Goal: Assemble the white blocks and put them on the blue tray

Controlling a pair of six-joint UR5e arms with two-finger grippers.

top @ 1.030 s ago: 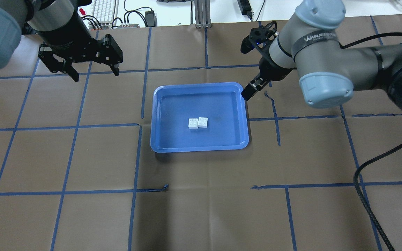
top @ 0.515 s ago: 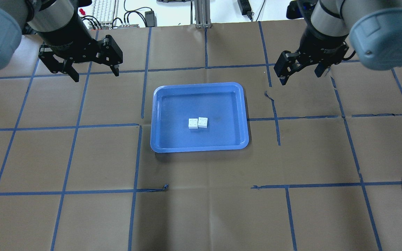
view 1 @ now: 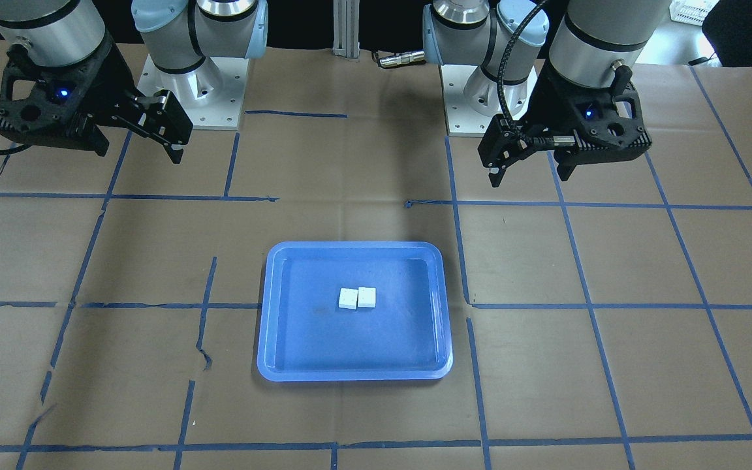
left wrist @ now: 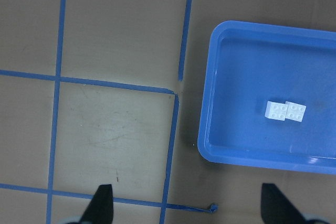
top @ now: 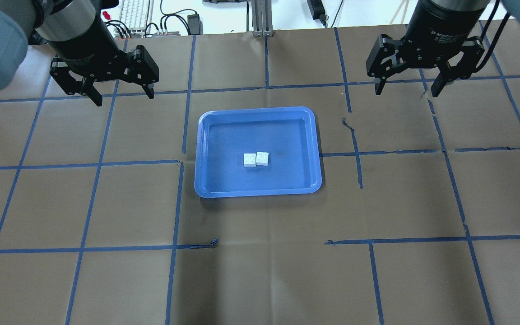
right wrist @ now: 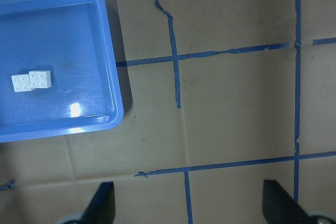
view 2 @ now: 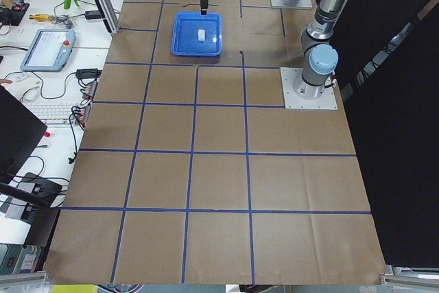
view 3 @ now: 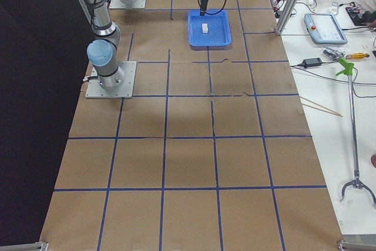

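Two white blocks (top: 256, 159) lie side by side and touching, slightly offset, in the middle of the blue tray (top: 233, 135). I cannot tell whether they are locked together. They also show in the front view (view 1: 357, 298) on the tray (view 1: 311, 339), in the left wrist view (left wrist: 285, 111) and in the right wrist view (right wrist: 32, 81). My left gripper (top: 124, 97) is open and empty, raised over the table beyond the tray's far left corner. My right gripper (top: 406, 92) is open and empty, raised to the far right of the tray.
Brown paper with a grid of blue tape (top: 266, 86) covers the table. A keyboard (top: 134, 13), cables and an aluminium post (top: 260, 18) lie past the far edge. The arm bases (view 1: 193, 78) stand at the robot's side.
My right arm has swung up and away from the tray's far right corner to the far right, and its gripper now points down. The left arm and the blocks have not moved.
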